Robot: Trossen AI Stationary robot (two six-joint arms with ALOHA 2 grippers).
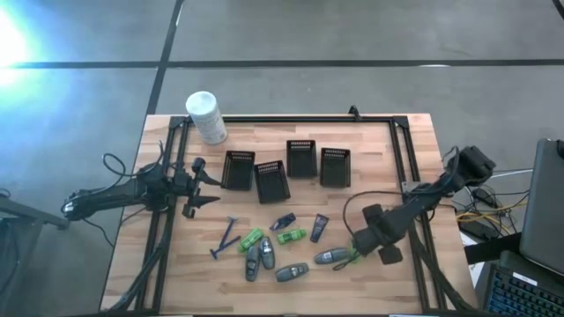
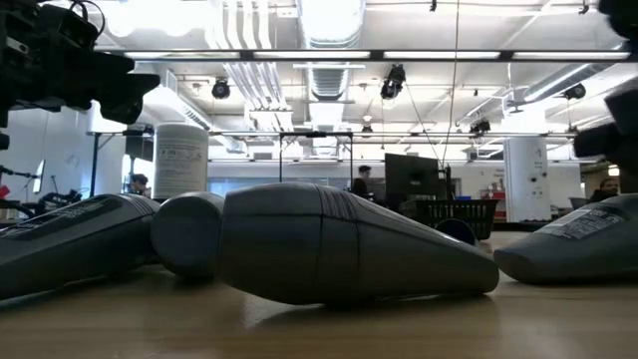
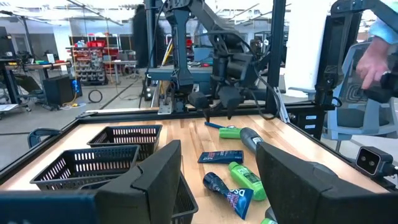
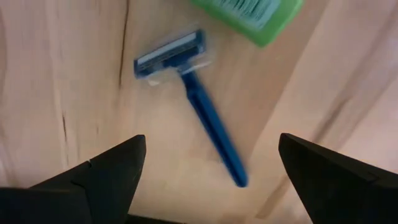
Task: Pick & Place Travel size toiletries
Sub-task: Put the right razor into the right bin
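The table (image 1: 159, 264) held one white canister (image 1: 205, 116) at its far left corner and four black baskets (image 1: 271, 180) in a row across the middle. In front of them lay the toiletries: two blue razors (image 1: 225, 238) furthest left, two green bottles (image 1: 251, 239), four grey bottles (image 1: 291, 273) and two dark tubes (image 1: 319, 227). Further right, a third razor (image 4: 199, 106) and a third green bottle (image 4: 255, 12) lay under the right arm.

The tabletop was pale wooden planks inside a black frame, standing on a grey concrete floor. Beyond it was a large open hall with strip lights, shelving and monitors. A person's hand (image 3: 373, 56) showed past the right edge of the table.

The left gripper (image 1: 210, 188) hovered at the left side, just beside the leftmost basket, with its fingers parted and nothing between them. The right gripper (image 1: 359, 247) hung low over the third razor, spread wide to either side of the handle and not touching it, holding nothing.
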